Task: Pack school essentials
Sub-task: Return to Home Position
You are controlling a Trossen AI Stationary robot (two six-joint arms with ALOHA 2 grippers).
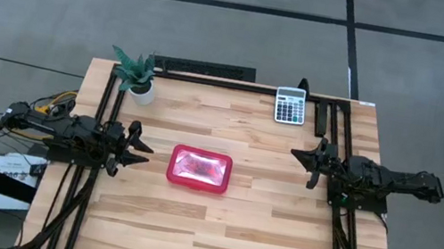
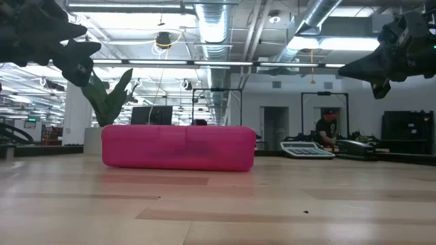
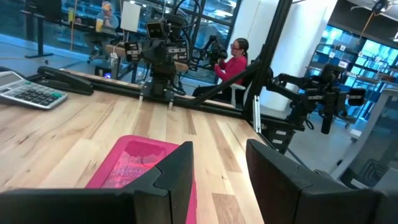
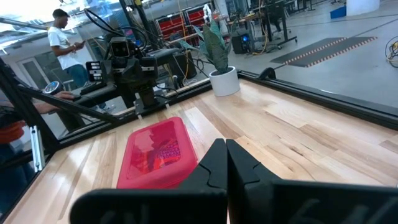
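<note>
The pink box sits lidded mid-table. The left hand hangs spread and empty near it; the right hand is clenched on nothing, well apart. Likeliest mishap: the left hand's fingers clipping the box while swinging home.

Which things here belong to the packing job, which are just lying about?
Job: closed pink translucent plastic box, table centre; left gripper, right gripper, both at the sides.
Lying about: grey calculator, small potted green plant, both at the back edge.

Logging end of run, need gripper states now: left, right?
Left gripper: open, holding nothing.
Right gripper: closed, holding nothing.
</note>
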